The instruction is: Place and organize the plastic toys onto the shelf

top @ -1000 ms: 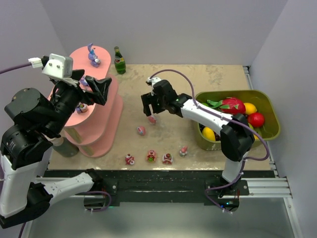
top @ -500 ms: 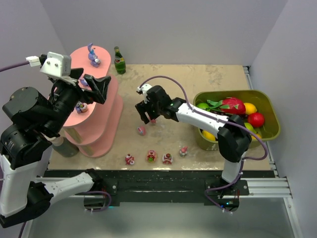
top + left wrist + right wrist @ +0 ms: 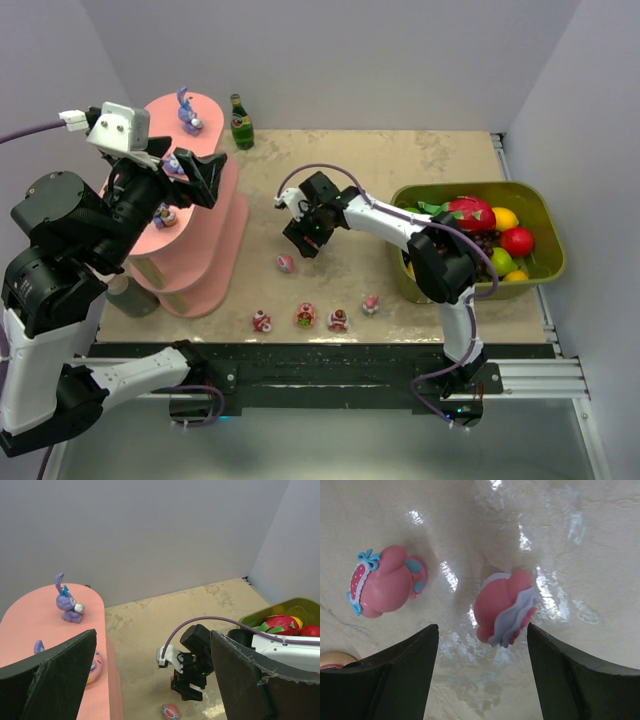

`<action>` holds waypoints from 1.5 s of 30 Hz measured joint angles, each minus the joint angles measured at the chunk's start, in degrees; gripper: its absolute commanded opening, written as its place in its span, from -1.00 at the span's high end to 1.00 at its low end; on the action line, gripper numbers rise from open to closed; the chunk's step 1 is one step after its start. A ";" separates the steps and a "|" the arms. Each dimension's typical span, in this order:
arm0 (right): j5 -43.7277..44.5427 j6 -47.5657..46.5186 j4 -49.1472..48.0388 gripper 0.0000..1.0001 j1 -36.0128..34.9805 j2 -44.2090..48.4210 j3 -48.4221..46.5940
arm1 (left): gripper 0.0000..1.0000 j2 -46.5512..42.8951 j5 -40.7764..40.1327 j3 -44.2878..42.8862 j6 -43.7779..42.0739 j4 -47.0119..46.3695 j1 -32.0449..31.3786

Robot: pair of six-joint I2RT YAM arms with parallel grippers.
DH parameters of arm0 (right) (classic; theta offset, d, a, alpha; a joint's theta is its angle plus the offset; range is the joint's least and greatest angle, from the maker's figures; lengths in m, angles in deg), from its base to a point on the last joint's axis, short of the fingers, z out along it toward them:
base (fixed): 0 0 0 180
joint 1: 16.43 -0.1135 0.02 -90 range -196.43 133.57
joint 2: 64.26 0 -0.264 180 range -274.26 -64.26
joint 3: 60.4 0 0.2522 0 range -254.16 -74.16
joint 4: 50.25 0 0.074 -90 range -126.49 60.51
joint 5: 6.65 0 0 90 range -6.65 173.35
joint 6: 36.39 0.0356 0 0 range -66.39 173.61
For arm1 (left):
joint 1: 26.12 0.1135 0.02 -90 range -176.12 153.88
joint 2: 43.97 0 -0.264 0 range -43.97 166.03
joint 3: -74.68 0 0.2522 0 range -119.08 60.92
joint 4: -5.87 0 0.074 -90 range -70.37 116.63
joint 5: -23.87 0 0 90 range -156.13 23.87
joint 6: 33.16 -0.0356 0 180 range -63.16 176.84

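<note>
The salmon-pink shelf (image 3: 205, 245) stands at the left. A purple bunny toy (image 3: 188, 112) sits on its top tier, and it also shows in the left wrist view (image 3: 67, 602). Two more toys (image 3: 165, 215) (image 3: 172, 165) sit on the same tier. My left gripper (image 3: 195, 172) is open and empty beside the upper tiers. My right gripper (image 3: 303, 240) is open, low over a pink toy with a lavender frill (image 3: 505, 607) that lies on the table between its fingers. A pink toy with a red-and-white face (image 3: 382, 582) (image 3: 286, 263) lies beside it. Several small toys (image 3: 305, 316) stand in a row near the front edge.
An olive-green tub (image 3: 545, 255) of fake fruit stands at the right, next to the right arm. A green bottle (image 3: 241, 122) stands at the back beside the shelf's top tier. Grey walls close the table at the back and the right.
My right gripper has turned, coming down over the pink frilled toy. The left gripper has hardly moved.
</note>
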 measured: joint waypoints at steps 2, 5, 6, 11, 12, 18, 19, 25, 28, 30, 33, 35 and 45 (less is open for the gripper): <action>-0.22 -0.11 0.17 -0.32 -0.17 -0.96 0.00 | -0.99 0.15 0.00 -0.09 0.00 0.20 0.00; 0.26 1.09 -0.09 -0.04 -0.31 -1.51 0.00 | -0.99 0.26 0.00 -0.13 0.00 0.26 0.00; 0.44 1.57 -0.31 0.00 -0.31 -1.51 0.00 | -0.99 0.28 0.00 -0.13 -0.02 0.28 0.00; 3.41 7.32 -3.89 0.27 -0.28 -1.40 0.61 | -0.99 0.28 -0.17 -0.13 0.00 0.31 0.00; 3.96 8.52 -5.01 0.34 -0.31 -1.38 1.05 | -0.99 0.28 -0.17 -0.13 -0.02 0.31 0.00; 9.29 18.16 -7.39 0.38 -0.74 -1.33 1.70 | -0.99 0.28 -0.20 -0.13 -0.44 0.31 0.00; 10.82 20.22 -7.52 0.36 -1.03 -1.33 1.70 | -0.99 0.28 -0.20 -0.13 -0.70 0.28 0.00; 19.23 32.20 -6.97 -0.03 -4.87 -1.68 0.90 | -0.99 0.28 -0.20 -0.13 -1.01 0.28 0.00; 21.40 37.46 -6.32 -0.21 -6.95 -2.75 -1.01 | -0.99 0.28 -0.20 -0.11 -1.03 0.28 0.00; 21.75 40.63 -6.16 -0.34 -7.91 -3.08 -1.46 | -0.99 0.24 -0.20 -0.07 -1.01 0.31 0.00; 21.81 44.24 -5.40 -0.42 -8.26 -3.13 -1.60 | -0.99 0.20 -0.20 0.04 -1.03 0.33 0.00; 21.79 45.83 -4.90 -0.49 -8.00 -3.13 -1.73 | -0.99 0.17 -0.20 0.04 -1.01 0.35 0.00; 24.61 40.02 -6.27 -0.77 -7.45 -2.34 -0.76 | -0.99 0.11 -0.22 0.20 -1.03 0.33 0.00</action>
